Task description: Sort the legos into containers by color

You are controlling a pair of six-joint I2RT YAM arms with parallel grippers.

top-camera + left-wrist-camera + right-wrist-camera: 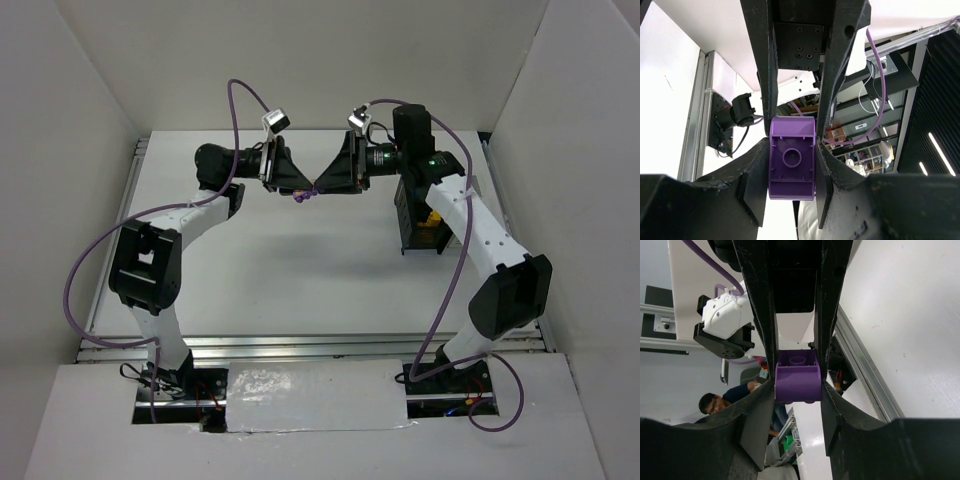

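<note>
Two tools meet tip to tip above the far middle of the white tabletop (300, 275): left tool (792, 172) and right tool (798, 390) both clamp a small purple plastic lego (304, 197) in the air. White panels (85, 150) wall the scene.

- Seen from above, the purple lego (303, 197) is a speck, too small to tell one brick from two.
- The right arm (468, 215) hides much of the black container (408, 215); the yellow piece (432, 218) inside is unclear.
</note>
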